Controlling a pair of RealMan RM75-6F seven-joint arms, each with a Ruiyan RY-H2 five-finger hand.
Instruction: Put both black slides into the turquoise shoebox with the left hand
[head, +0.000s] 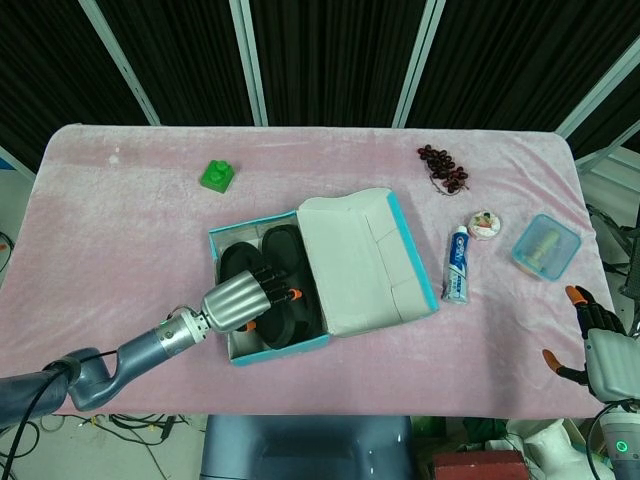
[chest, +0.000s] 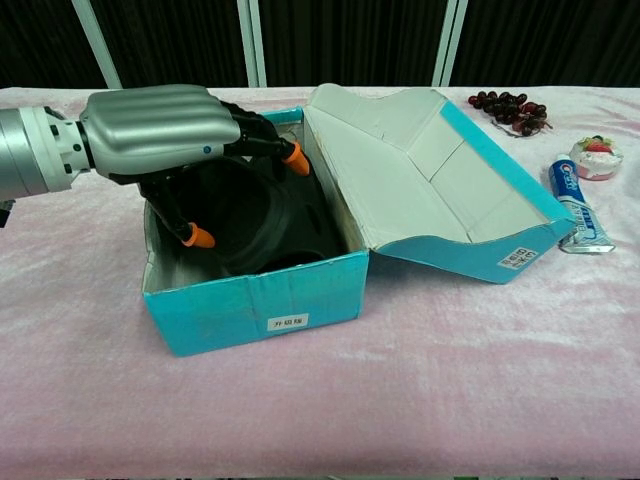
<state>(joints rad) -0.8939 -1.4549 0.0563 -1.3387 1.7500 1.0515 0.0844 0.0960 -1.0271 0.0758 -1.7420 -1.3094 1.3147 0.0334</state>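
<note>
Both black slides (head: 283, 285) sitting down in the turquoise shoebox (chest: 255, 305), left hand (head: 238, 301) lowering over its near-left corner.

Fingers spread apart, orange tips down among the slides, not gripping anything; can't tell if they touch the rubber. Cardboard lid (head: 361, 262) flops open to the right, plenty of bare pink fuzzy cloth (head: 120, 230) around. Right hand (head: 600, 340) hangs off the table's right edge, fingers loosely apart and holding nothing.
</note>
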